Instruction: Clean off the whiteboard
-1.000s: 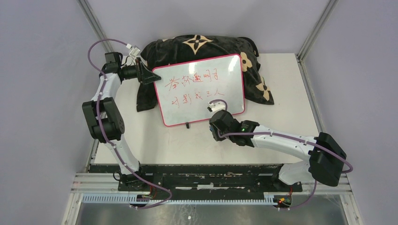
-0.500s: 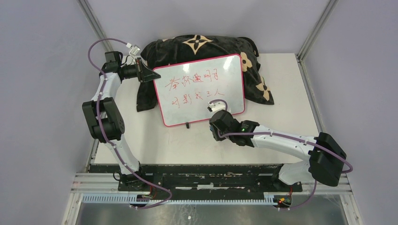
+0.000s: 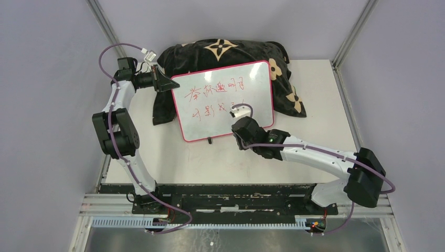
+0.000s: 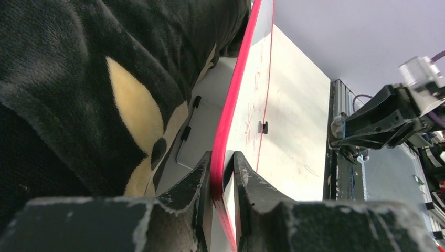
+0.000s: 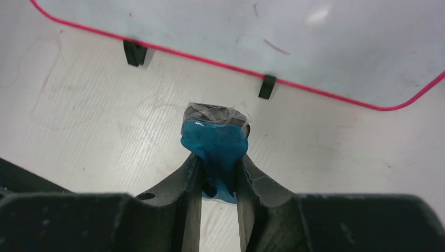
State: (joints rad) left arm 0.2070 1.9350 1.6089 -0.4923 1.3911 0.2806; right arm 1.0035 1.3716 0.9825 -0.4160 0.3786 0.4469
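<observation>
The whiteboard, pink-framed and bearing red handwriting, leans back against a black floral cushion. My left gripper is shut on its upper left edge; the left wrist view shows both fingers pinching the pink frame at the left gripper. My right gripper sits at the board's lower right, shut on a small blue eraser. In the right wrist view the eraser hangs over the table just short of the whiteboard, near one black foot.
The cushion fills the space behind and to the right of the board. White table extends right of it and in front. Metal frame posts rise at the back corners. A black rail runs along the near edge.
The left gripper has closed onto the board's edge. The right arm has moved away from me toward the board, and its wrist now covers the lower right characters.
</observation>
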